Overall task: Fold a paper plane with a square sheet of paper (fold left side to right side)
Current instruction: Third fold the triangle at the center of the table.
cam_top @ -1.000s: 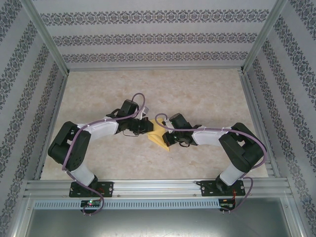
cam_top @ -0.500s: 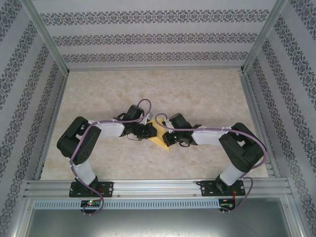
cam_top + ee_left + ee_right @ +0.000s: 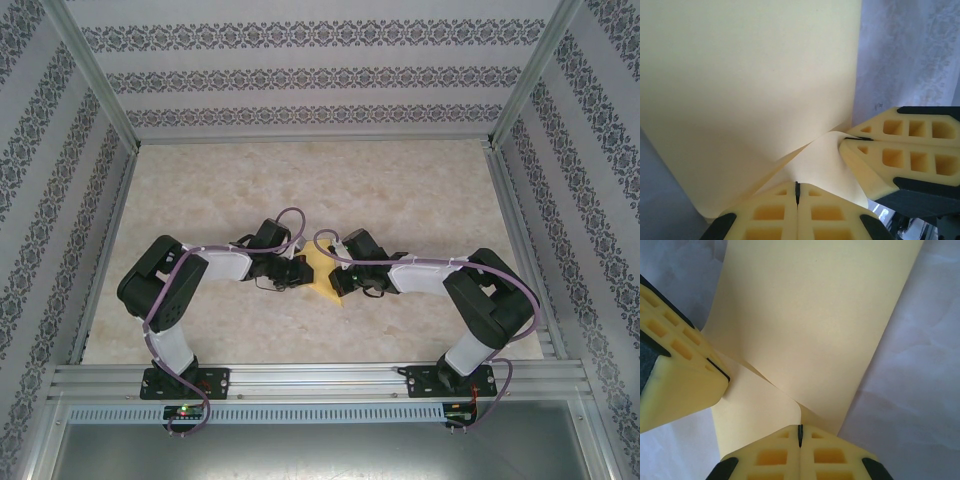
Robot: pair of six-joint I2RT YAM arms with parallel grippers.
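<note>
The square sheet of paper [image 3: 322,272] is yellow and lies mid-table between both arms, partly folded, with one flap lifted and curled [image 3: 825,160]. My left gripper [image 3: 797,186] is shut, and the curled flap runs into its tips. My right gripper [image 3: 800,429] is also shut, pinching the flap's edge where it bends up [image 3: 790,405]. In the top view the left gripper [image 3: 303,268] and right gripper [image 3: 338,280] meet over the sheet, hiding much of it. Each wrist view shows the other gripper's fingers close by, tips on the same flap.
The marbled tabletop [image 3: 400,190] stretches bare behind and to both sides of the arms. Aluminium frame rails [image 3: 310,375] border the near edge, and patterned walls [image 3: 320,80] enclose the cell.
My left arm has moved down and its gripper has come in onto the paper beside the right gripper, closing the last bit. The right arm has stayed put.
</note>
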